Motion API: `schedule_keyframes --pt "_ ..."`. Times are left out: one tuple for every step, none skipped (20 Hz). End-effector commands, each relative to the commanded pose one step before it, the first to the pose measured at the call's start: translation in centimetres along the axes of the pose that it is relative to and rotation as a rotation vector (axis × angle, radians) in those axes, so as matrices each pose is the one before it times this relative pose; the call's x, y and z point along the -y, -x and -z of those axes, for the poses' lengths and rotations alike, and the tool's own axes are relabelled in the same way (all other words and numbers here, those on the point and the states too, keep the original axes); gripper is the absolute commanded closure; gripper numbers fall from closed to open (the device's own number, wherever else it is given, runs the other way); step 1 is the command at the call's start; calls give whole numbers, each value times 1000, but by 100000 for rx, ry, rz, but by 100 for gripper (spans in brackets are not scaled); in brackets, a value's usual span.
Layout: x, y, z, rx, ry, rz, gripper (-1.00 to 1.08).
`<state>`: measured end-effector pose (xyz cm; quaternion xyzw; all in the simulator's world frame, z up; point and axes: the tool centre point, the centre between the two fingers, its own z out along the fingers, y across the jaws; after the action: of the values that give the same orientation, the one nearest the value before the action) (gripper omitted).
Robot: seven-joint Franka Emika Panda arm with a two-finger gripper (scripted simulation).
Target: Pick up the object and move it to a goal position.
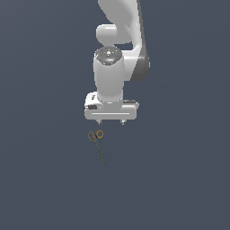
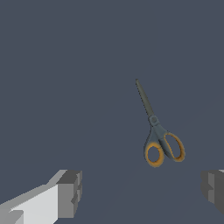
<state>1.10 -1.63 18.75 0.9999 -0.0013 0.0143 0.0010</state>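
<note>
A small pair of scissors (image 1: pixel 97 143) with two orange-yellow ring handles and thin dark grey blades lies flat on the dark floor. In the exterior view it lies just below my gripper (image 1: pixel 111 121), slightly towards the exterior view's left, blades pointing away from the gripper. My gripper hangs above the floor with its fingers spread wide and nothing between them. In the wrist view the scissors (image 2: pixel 157 131) lie between and beyond the two grey fingertips (image 2: pixel 70 192), nearer the other fingertip. The gripper (image 2: pixel 142 190) is open and apart from the scissors.
The floor (image 1: pixel 179 179) is a plain dark blue-grey surface. The white arm (image 1: pixel 119 49) rises behind the gripper. No goal marker shows.
</note>
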Motion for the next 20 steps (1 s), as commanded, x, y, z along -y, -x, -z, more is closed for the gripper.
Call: schedule_keyframes --pt "-794 -453 -1201 350 48 1466 -92" --pt "-376 -213 -574 134 12 741 -92" --pt "-412 -218 -626 144 8 798 -92" --pt "-447 -220 -680 155 3 860 -92" --pt "-483 -218 -736 166 -2 919 -92" --pt "-519 -212 -793 176 -9 980 -92" --pt "-553 -201 -847 185 -17 1035 -92" --pt "-541 -173 -833 179 -24 1006 -92" --pt "-513 -141 -790 167 -29 942 -92" --pt "-479 -114 -746 156 -33 883 -92" --pt "-450 -89 -699 143 -35 818 -92" --pt "-415 -69 -652 132 -37 760 -92" --pt "-383 -51 -604 120 -37 696 -92" --pt "-351 -37 -554 109 -37 634 -92" --pt "-315 -26 -504 98 -36 577 -92" --pt "-283 -16 -453 87 -34 513 -92" --pt "-247 -9 -402 77 -31 456 -92" --pt "-217 -3 -349 65 -28 390 -92" --pt "-181 0 -296 55 -25 333 -92" --pt "-148 2 -243 45 -21 272 -92"
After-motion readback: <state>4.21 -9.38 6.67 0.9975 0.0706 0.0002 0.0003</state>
